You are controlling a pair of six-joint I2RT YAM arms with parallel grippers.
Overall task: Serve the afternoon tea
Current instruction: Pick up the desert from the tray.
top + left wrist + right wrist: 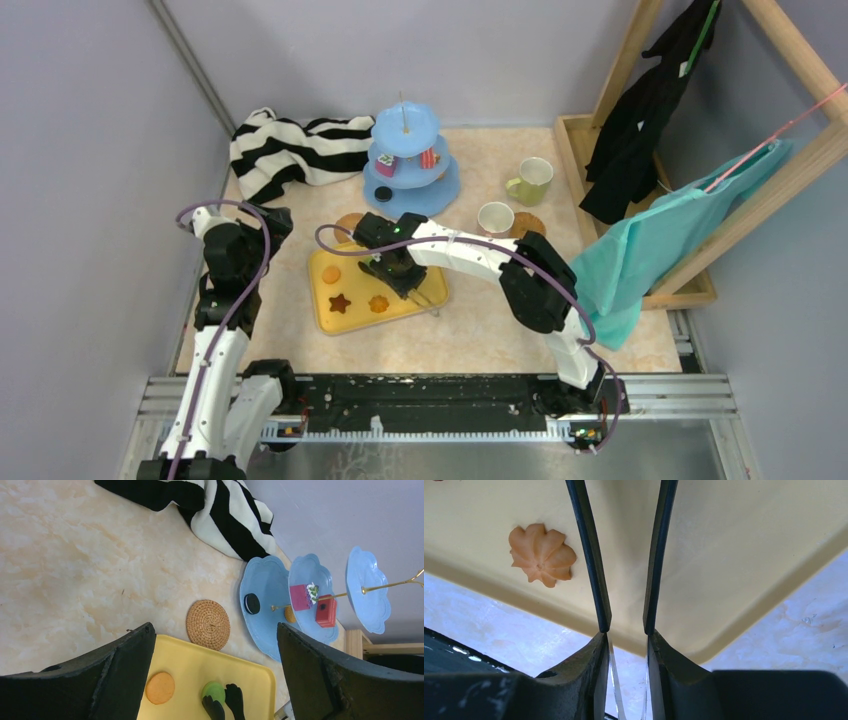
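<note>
On the yellow tray [330,322] my right gripper [395,268] points down, holding tongs whose black tips are at a green cookie [214,689]. An orange round cookie [160,687], a brown star [340,302] and an orange flower cookie [541,555] also lie on the tray. My left gripper [215,627] hovers wide open at the tray's far left corner, holding nothing. The light-blue three-tier stand [430,198] carries a black cookie [252,603], a pink slice [301,596] and a red slice [326,610]. One cork coaster [208,624] lies between tray and stand.
A yellow-green cup [532,180] and a white cup [495,218] stand right of the stand, next to a second coaster [529,223]. The striped cloth [290,150] lies at the back left. A wooden rack [690,290] with black and teal garments fills the right side.
</note>
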